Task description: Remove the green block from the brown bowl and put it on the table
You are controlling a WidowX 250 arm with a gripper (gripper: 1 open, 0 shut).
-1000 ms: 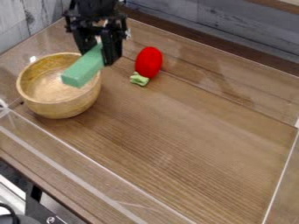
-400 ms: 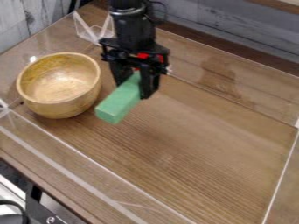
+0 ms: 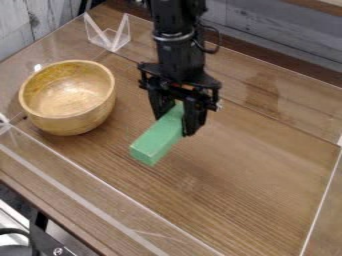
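Green block (image 3: 158, 141) hung tilted, its upper end hidden between the gripper's (image 3: 182, 118) fingers, which pinched it. Left of it sat the brown bowl (image 3: 64, 96), well apart on the table (image 3: 254, 170).

I counted one block (image 3: 159, 140), one bowl (image 3: 64, 96), one gripper (image 3: 178, 117) and one table (image 3: 254, 170) in my view.

bowl (image 3: 66, 96) at table's (image 3: 254, 190) left, block (image 3: 159, 139) right of it, seemingly above tabletop
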